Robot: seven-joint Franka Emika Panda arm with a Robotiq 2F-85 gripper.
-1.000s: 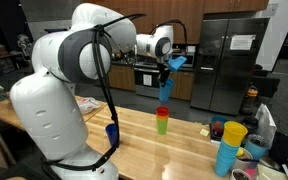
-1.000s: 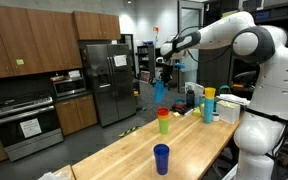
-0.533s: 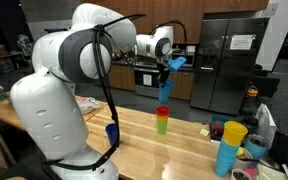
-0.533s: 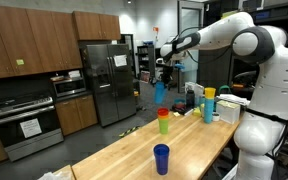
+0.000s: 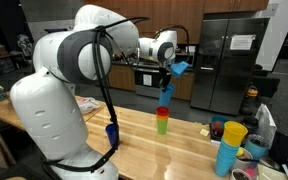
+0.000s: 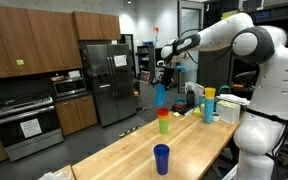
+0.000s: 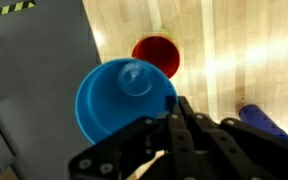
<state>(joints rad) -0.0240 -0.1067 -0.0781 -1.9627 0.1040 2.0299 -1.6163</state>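
Slightly shifted since the earlier frame, the wrist has swung a little to one side and the light blue cup (image 5: 165, 91) now hangs somewhat tilted, still in the air. It sits just above the stacked cups (image 5: 162, 121), a red one nested in a green one, and does not touch them. The gripper (image 5: 171, 75) is clamped tight on the cup's rim, one finger inside the wall and one outside, as the wrist view suggests. The cup looks like thin moulded plastic: probably very light, smooth enough to slip, with a wall that would flex under a hard squeeze, so a rim pinch seems the sensible hold. A dark blue cup (image 6: 161, 158) stands well apart on the wooden table (image 6: 199, 150). Farther off is a yellow-and-blue cup stack (image 5: 229, 146).
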